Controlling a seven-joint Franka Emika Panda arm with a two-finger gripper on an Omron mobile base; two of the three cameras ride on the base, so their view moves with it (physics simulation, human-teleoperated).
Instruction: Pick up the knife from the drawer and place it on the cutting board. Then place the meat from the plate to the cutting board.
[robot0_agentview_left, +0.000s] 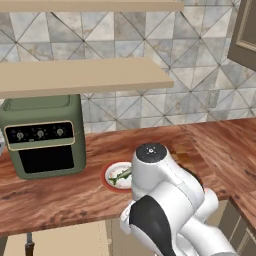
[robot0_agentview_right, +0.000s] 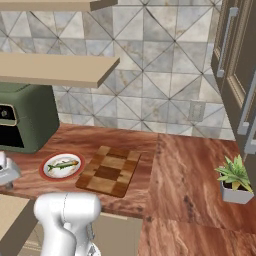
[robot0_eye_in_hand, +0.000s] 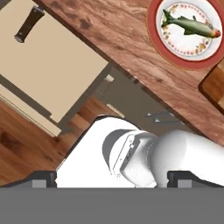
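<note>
The light tan drawer stands pulled out below the countertop edge. In it lies the knife, of which the dark brown handle shows; the knife also shows at the bottom left of the left base view. The red-rimmed white plate sits on the counter and carries the meat, a small greenish fish. To the right of the plate lies the checkered cutting board, bare. My gripper hangs high above the drawer and counter edge, open and holding nothing.
A green countertop oven stands at the back left of the reddish-brown counter. A potted plant sits at the far right. Two wooden shelves hang above the counter. A dark tall cabinet rises on the right.
</note>
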